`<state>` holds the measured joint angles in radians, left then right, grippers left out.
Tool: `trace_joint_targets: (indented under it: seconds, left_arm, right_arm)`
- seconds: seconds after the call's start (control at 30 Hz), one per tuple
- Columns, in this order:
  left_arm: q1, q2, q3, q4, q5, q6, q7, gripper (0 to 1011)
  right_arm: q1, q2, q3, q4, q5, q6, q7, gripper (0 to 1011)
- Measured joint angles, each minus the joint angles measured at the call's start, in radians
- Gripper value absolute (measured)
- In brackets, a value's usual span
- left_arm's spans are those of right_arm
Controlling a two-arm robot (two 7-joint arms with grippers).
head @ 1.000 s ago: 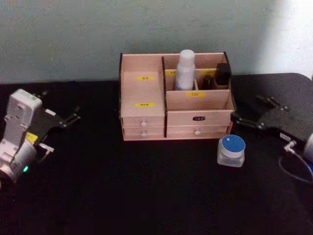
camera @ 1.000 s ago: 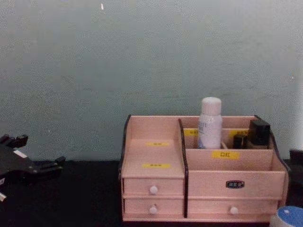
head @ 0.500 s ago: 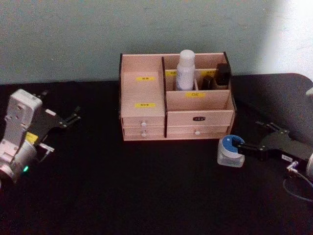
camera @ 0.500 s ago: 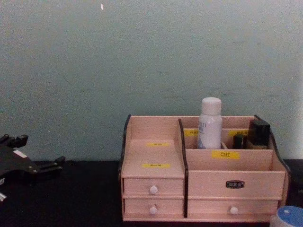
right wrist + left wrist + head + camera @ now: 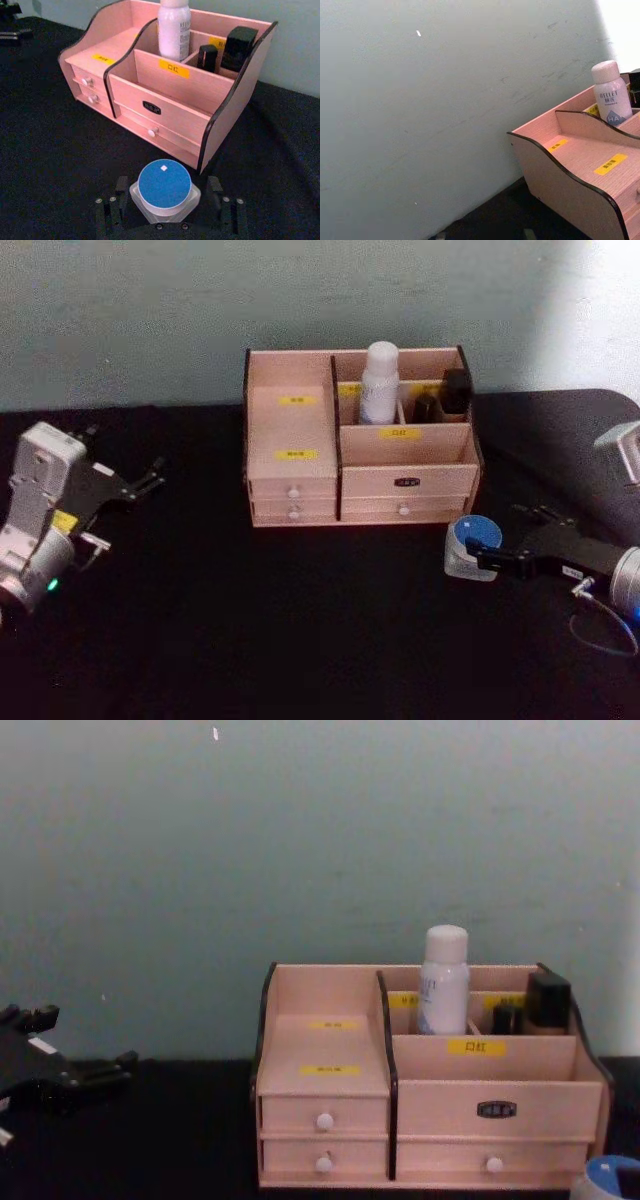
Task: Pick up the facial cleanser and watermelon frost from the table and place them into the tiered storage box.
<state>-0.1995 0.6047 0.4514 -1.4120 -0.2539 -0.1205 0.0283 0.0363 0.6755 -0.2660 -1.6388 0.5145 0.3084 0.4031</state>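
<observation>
right gripper (image 5: 167, 186) | fingers (image 5: 121, 186) wide, 1 each side of watermelon frost (image 5: 472, 540), unclamped | left gripper (image 5: 125, 454) parked left, fingers spread

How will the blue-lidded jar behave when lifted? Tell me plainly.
The watermelon frost looks rigid: a squat, clear-walled jar, so probably stable and unlikely to tip. Its smooth rounded walls may slip between the right tool's flanking fingers. It is small, so likely light. The left tool sits parked far left.
</observation>
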Motion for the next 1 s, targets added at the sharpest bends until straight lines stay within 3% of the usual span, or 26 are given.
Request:
trace_joint_targets:
  seconds: [0.47,1.0]
  left_arm:
    - [0.000,0.000,0.000,0.000,0.000,0.000,0.000,1001]
    - [0.000,0.000,0.000,0.000,0.000,0.000,0.000,1001]
  right_arm:
    - [0.048,-0.011,-0.047,0.062,-0.020,0.004,0.017,1000]
    - [0.067,-0.019,-0.062,0.087,-0.027,0.005,0.020,1000]
